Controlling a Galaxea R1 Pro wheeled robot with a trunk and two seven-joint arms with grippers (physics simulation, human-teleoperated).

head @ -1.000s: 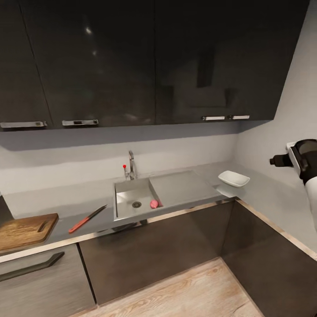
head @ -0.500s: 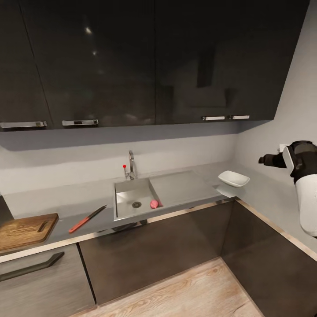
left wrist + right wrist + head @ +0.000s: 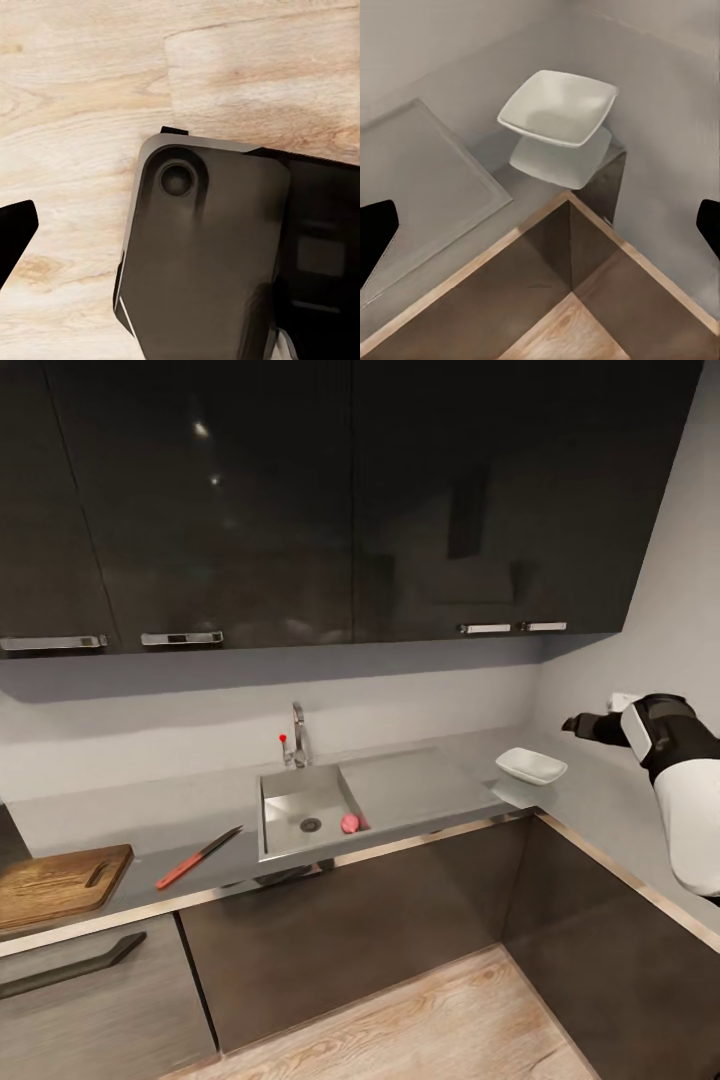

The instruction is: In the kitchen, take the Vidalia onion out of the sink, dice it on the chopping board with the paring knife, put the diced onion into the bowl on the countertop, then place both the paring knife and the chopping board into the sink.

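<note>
Pinkish Vidalia onion (image 3: 349,823) lies in the sink (image 3: 300,790) beside the drain. Chopping board (image 3: 58,882) and paring knife (image 3: 197,857) rest left on the counter (image 3: 150,820); bowl (image 3: 531,765) right. Right claw (image 3: 540,225) hangs spread, empty.

Kitchen corner, right arm raised beside the bowl

The Vidalia onion (image 3: 349,823) lies in the sink (image 3: 290,800); the paring knife (image 3: 198,857) rests between sink and chopping board (image 3: 58,883); the right gripper (image 3: 578,724) hovers above the countertop (image 3: 130,815) near the bowl (image 3: 531,766).
</note>
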